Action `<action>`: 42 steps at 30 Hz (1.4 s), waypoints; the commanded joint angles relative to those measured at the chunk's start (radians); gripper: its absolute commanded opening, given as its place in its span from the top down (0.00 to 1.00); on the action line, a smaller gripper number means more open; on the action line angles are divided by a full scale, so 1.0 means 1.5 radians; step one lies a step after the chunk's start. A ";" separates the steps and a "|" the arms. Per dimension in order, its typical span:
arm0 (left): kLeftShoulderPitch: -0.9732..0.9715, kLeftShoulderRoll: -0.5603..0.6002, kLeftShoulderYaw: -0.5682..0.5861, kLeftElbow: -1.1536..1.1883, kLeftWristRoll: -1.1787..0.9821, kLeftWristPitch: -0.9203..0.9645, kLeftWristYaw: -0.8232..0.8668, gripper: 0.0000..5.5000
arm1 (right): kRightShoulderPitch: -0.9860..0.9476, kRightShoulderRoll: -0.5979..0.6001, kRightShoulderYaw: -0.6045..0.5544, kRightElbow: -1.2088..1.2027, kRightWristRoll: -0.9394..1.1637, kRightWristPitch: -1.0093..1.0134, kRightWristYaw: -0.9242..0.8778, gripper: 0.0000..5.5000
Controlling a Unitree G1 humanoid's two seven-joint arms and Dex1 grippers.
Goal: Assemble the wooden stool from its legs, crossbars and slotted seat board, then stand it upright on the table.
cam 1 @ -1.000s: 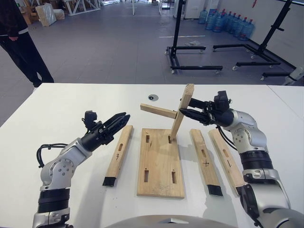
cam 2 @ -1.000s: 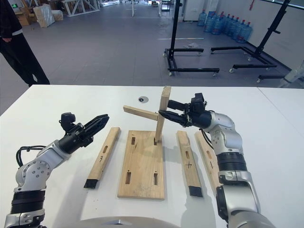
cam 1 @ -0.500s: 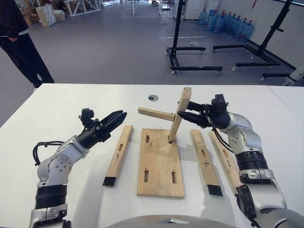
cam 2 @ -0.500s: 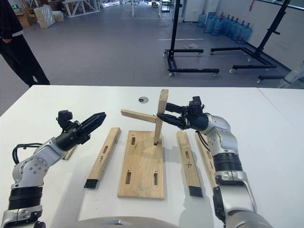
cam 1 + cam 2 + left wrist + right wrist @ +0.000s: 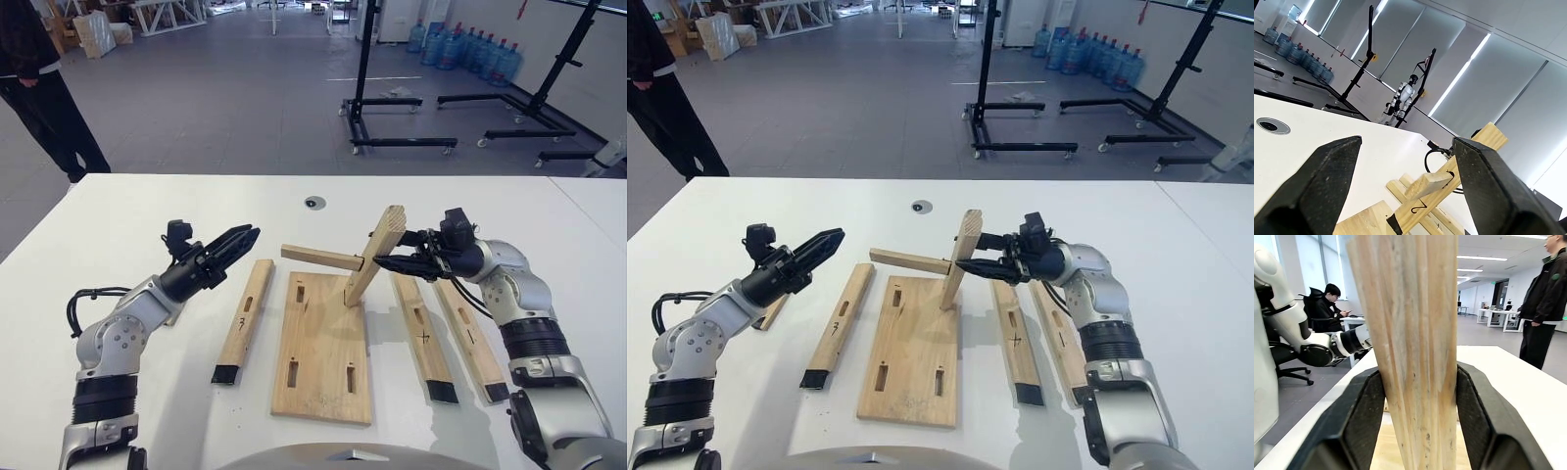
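Note:
The slotted seat board (image 5: 315,367) lies flat on the white table (image 5: 137,211). One wooden leg (image 5: 364,279) stands tilted in a far slot, with a crossbar (image 5: 318,258) sticking out of it to the left. My right gripper (image 5: 386,251) is shut on this leg near its top; in the right wrist view the leg (image 5: 1415,352) sits between the fingers (image 5: 1359,416). My left gripper (image 5: 245,239) hovers open above the table, left of a loose leg (image 5: 244,318). In the left wrist view its fingers (image 5: 1327,181) stand wide apart.
Two more loose legs (image 5: 422,333) (image 5: 470,333) lie side by side to the right of the board. A short wooden piece (image 5: 772,313) lies under my left forearm. A round grommet (image 5: 312,203) sits in the tabletop farther back.
The held leg has tipped further to the right and come lower. The seat board has slid a little toward me and turned slightly. My left gripper has drifted slightly left.

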 commanded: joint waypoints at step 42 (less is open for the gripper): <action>0.285 -0.154 -0.054 -0.386 0.128 -0.183 0.279 0.38 | 0.549 0.028 -0.227 -0.727 -0.181 0.593 -0.925 0.31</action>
